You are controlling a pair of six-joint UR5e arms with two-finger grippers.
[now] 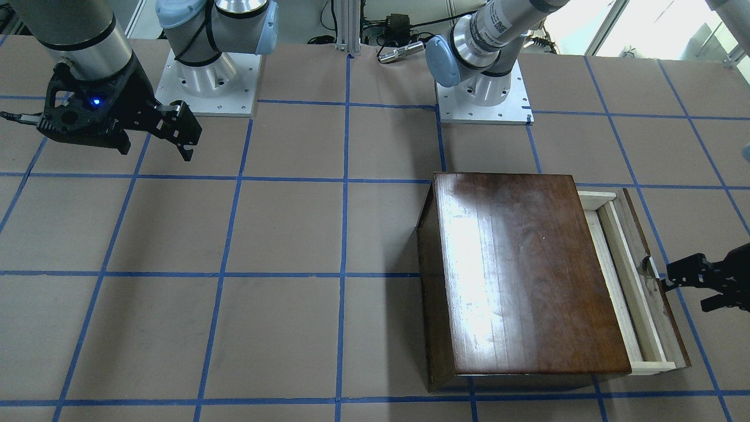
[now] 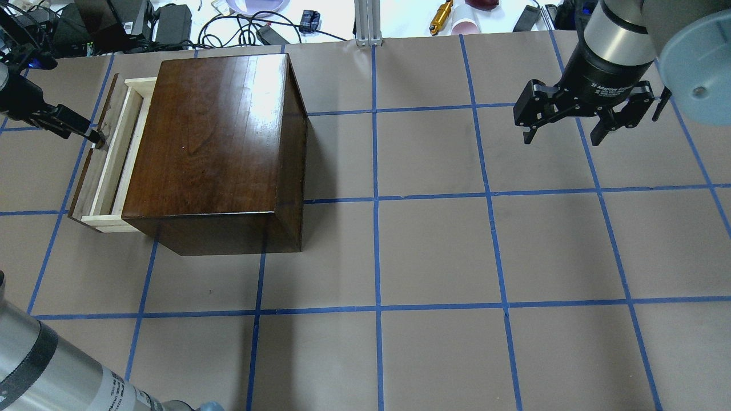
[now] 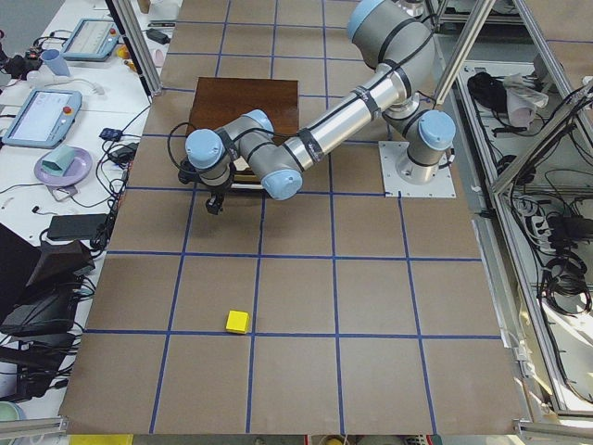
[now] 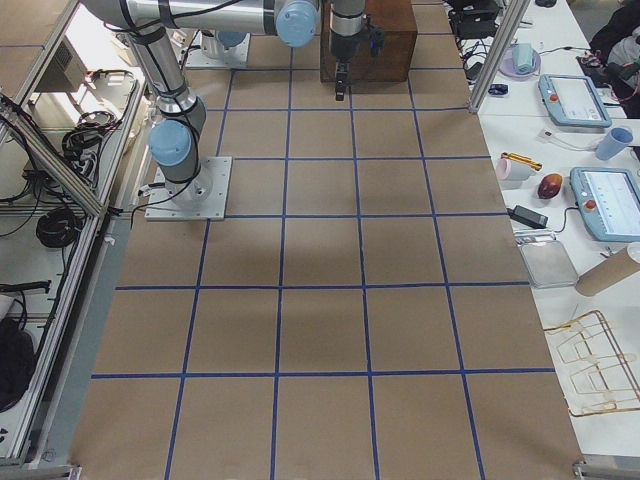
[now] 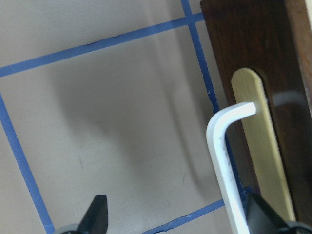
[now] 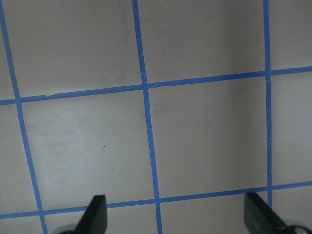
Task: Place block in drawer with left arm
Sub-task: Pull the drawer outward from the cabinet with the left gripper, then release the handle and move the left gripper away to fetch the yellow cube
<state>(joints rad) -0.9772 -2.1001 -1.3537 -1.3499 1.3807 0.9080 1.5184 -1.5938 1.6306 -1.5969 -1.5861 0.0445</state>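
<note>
1. Brown paper tabletop [image 2: 434, 251] with a blue tape grid; glossy dark-brown wooden box [image 2: 217, 142] sat on it.
2. Pale wood drawer with dark front panel [image 2: 114, 165] stood partly out, long axis parallel to the left end edge.
3. Black left gripper [image 5: 178, 219], fingers apart, was at the drawer's white bent handle [image 5: 222, 161].
4. Small bright yellow cube block [image 3: 238, 321] lay well apart from it, further toward the left end edge; left arm judged nearer.
5. Black right gripper [image 2: 562, 137] hung spread and empty.

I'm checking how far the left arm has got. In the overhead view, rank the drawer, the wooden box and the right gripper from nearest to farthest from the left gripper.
1. The drawer: its front is right at the left gripper, at the view's left edge.
2. The wooden box: just beyond the drawer.
3. The right gripper: across the table, far right.
</note>
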